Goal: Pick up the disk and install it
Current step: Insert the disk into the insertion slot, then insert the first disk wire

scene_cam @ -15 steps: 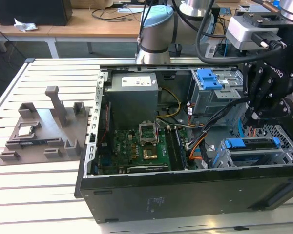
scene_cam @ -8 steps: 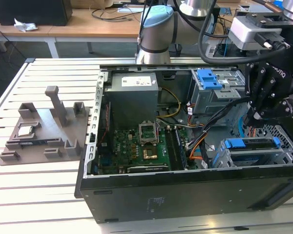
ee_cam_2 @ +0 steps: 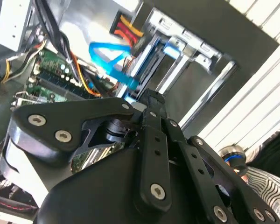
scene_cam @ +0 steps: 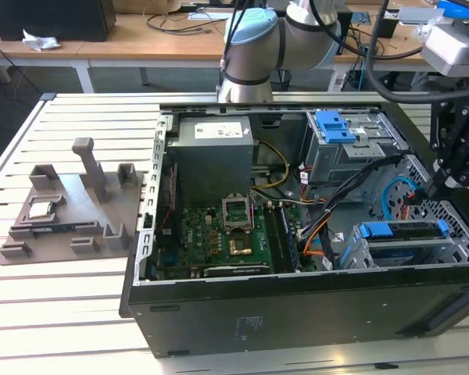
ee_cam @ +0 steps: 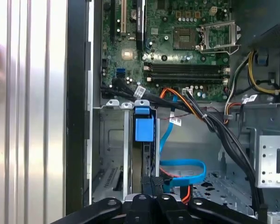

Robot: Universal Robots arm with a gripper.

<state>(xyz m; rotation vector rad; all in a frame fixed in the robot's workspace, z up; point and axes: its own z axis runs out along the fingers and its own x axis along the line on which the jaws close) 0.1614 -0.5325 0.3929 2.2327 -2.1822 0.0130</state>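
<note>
In the exterior view, the open computer case [scene_cam: 297, 312] holds the disk [scene_cam: 406, 233] in its lower drive cage, toward the exterior view's right. The gripper [scene_cam: 438, 186] hangs near it, pressed together. The disk is likely stiff, fairly heavy and shock-sensitive, so it is best gripped across its blue rails.

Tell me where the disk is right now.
In the exterior view, the disk sits in the drive cage at the computer case's near corner on the exterior view's right, close by the pincer.
</note>
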